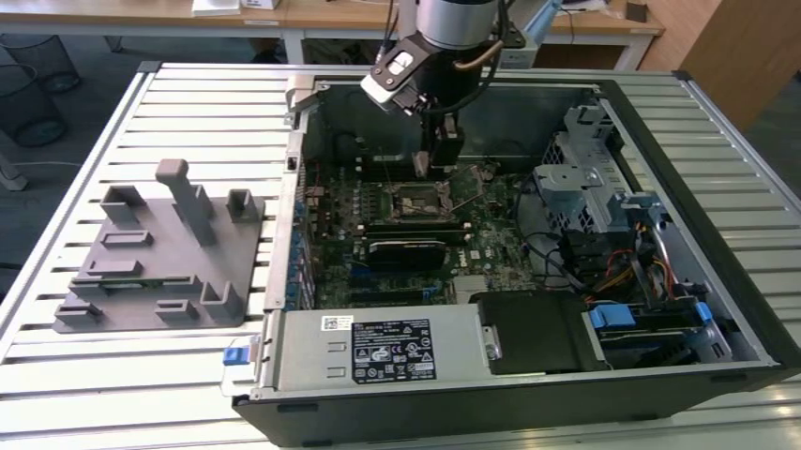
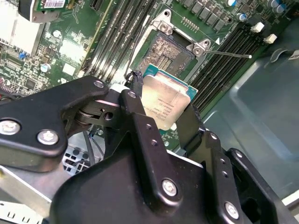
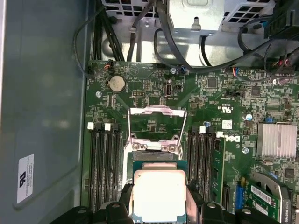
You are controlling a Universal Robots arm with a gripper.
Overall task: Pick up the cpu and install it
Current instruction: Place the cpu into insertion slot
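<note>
The cpu (image 2: pixel 166 100) is a flat square chip with a silvery top and a green rim, and my gripper (image 2: pixel 163 106) is shut on it, one black finger (image 2: pixel 134 91) on each of two opposite edges. It hangs tilted just above the motherboard's socket (image 2: pixel 170 51), whose metal frame (image 3: pixel 157 122) is flipped open. In the first wrist view the cpu (image 3: pixel 159 193) covers the near part of the socket (image 3: pixel 154 156). In the exterior view my gripper (image 1: pixel 426 167) reaches down into the open computer case (image 1: pixel 651 112) over the socket (image 1: pixel 417 199).
Memory slots (image 3: pixel 105 163) flank the socket on both sides. A finned heatsink (image 3: pixel 279 140) and cables (image 3: pixel 187 51) lie nearby. The power supply (image 1: pixel 375 352) and drive cage (image 1: pixel 588 178) crowd the case. A grey fixture (image 1: pixel 157 248) stands on the slatted table (image 1: pixel 75 375) at the exterior view's left.
</note>
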